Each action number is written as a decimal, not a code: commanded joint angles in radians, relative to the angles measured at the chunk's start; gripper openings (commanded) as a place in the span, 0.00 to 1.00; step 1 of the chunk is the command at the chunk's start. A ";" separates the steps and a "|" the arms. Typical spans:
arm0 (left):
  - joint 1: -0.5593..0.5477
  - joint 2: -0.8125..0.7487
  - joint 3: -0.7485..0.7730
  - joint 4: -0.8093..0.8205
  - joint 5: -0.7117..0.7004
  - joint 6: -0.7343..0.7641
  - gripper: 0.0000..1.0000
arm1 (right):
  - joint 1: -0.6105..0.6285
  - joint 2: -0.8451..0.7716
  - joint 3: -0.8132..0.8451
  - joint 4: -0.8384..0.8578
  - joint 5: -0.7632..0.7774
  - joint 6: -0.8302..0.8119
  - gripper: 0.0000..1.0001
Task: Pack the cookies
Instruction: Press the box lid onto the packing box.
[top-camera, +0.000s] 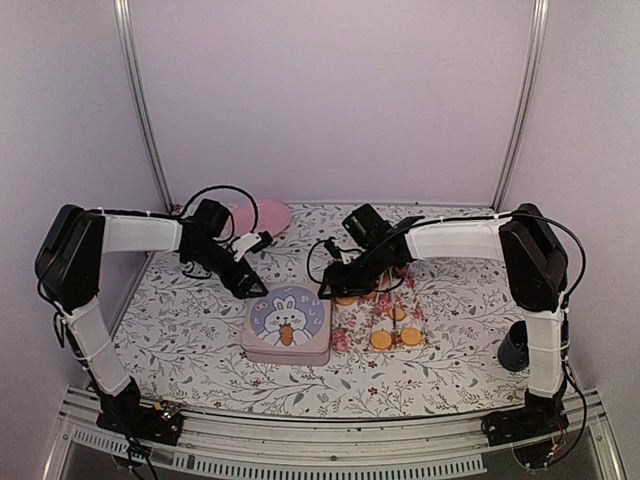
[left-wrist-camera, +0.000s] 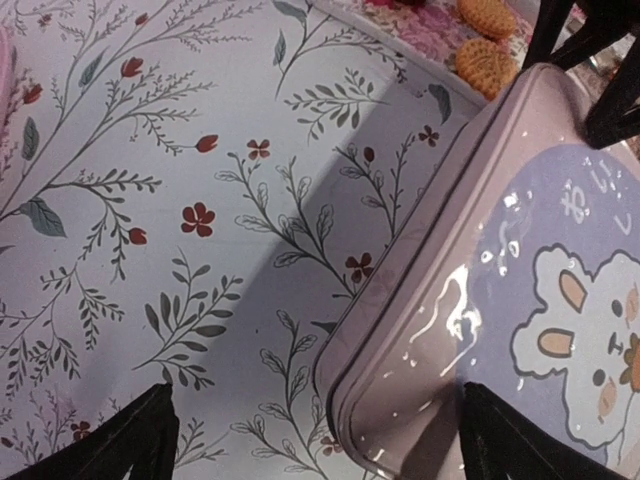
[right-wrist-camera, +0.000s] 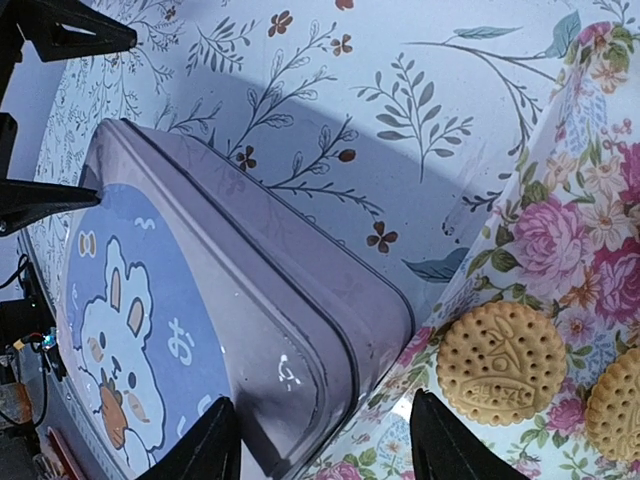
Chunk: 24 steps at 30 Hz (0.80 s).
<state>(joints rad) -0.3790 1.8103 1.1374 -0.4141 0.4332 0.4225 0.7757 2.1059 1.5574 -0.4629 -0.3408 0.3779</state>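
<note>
Pink tin (top-camera: 286, 327) with the bunny lid sits shut at about 6 o'clock on the floral cloth (top-camera: 180, 340), and it's the biggest thing in play. Just to its 3 o'clock is a rose-print napkin (top-camera: 385, 322) with round cookies (top-camera: 381, 339) lying loose on it, so the cookies are out of the tin right now. Can't say from this whether the lid is about to come off or what.

Both arms hang over the tin's far edge. The left gripper (top-camera: 252, 285) is at the tin's 11 o'clock corner, fingers spread wide with nothing between them; in the wrist view that corner sits between the tips. The right gripper (top-camera: 330, 290) is at the 1 o'clock corner, also wide and holding nothing.

If the lid gets lifted, I'd pinch the rim from both sides evenly and pull straight up. That glossy metal looks slippery, and a lopsided pull would probably drag the whole tin into the cookies.
</note>
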 joint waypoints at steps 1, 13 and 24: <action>-0.006 -0.062 0.033 -0.049 -0.045 0.012 0.99 | -0.014 -0.045 0.008 -0.044 0.056 -0.008 0.62; 0.289 -0.335 -0.029 -0.064 -0.069 -0.016 0.99 | -0.094 -0.407 -0.062 0.032 0.292 -0.072 0.99; 0.495 -0.268 -0.357 0.526 -0.091 -0.279 0.99 | -0.448 -0.696 -0.519 0.330 0.598 -0.044 0.99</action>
<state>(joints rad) 0.0978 1.5089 0.8410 -0.1802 0.3233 0.2764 0.4038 1.4696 1.1946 -0.2558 0.0551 0.3309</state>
